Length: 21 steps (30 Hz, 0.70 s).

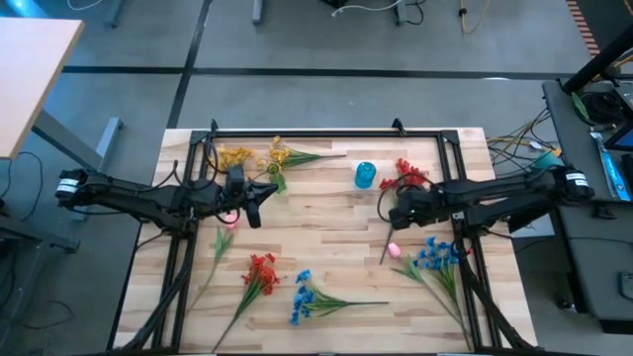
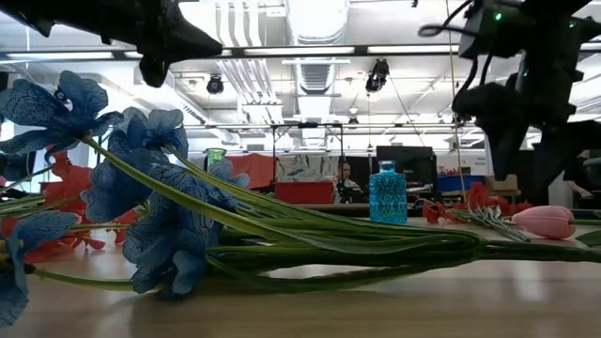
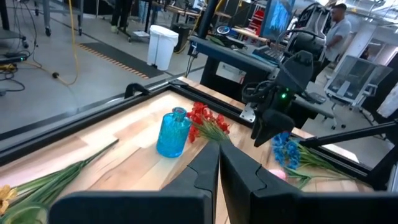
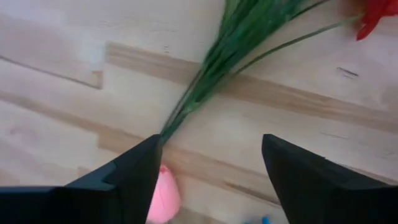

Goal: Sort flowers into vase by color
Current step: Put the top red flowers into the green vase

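With my right gripper [image 4: 208, 171] spread wide and empty above the red artificial spray's green stems [image 4: 233, 43], I risk grabbing the pink tulip-like bud [image 4: 163, 196] instead.

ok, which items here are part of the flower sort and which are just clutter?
Job:
- blue vase
- red flowers
- blue flowers
- yellow flowers
- pink bud
- right gripper, open

Lying about:
- black frame
- cables

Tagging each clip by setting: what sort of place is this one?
Likely a robotics lab or workshop: open ceiling ducts, a workstation with monitor beside the table, cables on bare floor.
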Each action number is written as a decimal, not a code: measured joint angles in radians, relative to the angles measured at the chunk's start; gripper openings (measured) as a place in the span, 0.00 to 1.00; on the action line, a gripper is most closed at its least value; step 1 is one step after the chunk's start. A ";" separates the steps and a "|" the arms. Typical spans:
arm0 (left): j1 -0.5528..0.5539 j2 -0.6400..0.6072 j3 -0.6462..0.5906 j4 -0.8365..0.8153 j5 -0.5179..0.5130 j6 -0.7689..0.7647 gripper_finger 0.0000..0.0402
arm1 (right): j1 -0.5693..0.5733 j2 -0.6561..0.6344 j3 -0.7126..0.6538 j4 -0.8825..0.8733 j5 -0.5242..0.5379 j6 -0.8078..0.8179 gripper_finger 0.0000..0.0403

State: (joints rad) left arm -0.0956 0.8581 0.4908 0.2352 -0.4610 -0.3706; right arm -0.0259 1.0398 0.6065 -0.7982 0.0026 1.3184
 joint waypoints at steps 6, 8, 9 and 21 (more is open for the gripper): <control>0.000 0.002 0.000 -0.032 0.000 -0.003 0.00 | -0.048 0.109 0.009 0.077 0.055 -0.026 0.69; 0.000 0.003 -0.001 -0.037 0.000 -0.004 0.00 | -0.082 0.141 0.009 0.113 0.059 -0.043 0.68; 0.000 0.003 -0.001 -0.044 0.000 -0.004 0.00 | -0.100 0.159 0.009 0.120 0.058 -0.051 0.68; 0.000 0.013 -0.007 -0.104 0.001 -0.049 0.00 | -0.178 0.350 0.013 0.120 0.046 -0.080 0.50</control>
State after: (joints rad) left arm -0.0956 0.8713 0.4835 0.1310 -0.4603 -0.4196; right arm -0.2036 1.3894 0.6193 -0.6778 0.0486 1.2381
